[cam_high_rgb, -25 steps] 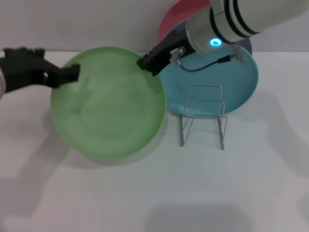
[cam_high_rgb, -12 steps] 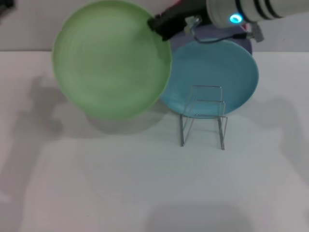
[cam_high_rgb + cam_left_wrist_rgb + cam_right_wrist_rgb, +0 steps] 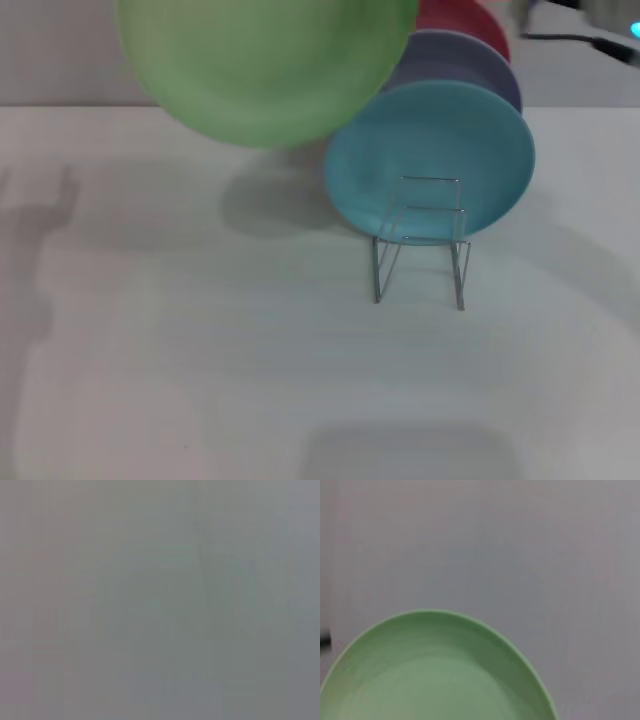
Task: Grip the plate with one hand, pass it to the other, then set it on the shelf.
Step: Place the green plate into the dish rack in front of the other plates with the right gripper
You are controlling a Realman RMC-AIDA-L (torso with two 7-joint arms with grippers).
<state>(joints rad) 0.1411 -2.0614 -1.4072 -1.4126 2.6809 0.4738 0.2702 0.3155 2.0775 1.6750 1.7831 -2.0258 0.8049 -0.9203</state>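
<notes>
1. Silver wire forms the rack point(image 3: 420, 240), standing upright on the white table point(image 3: 200, 380) at centre right of the head view, nearest to us.
2. We see a turquoise plate point(image 3: 430, 150) standing in the rack, then a lavender plate point(image 3: 470, 60) and a red plate point(image 3: 465, 18) farther back.
3. We find the green plate point(image 3: 265, 60) raised clear of the table at the upper left of the frame, its top cut off, its shadow on the table below; it fills the lower part of the right wrist view point(image 3: 435, 675).
4. At the upper right edge a blur of the right arm point(image 3: 600, 25) shows; the left gripper's jaws are open, the right gripper's closed.
</notes>
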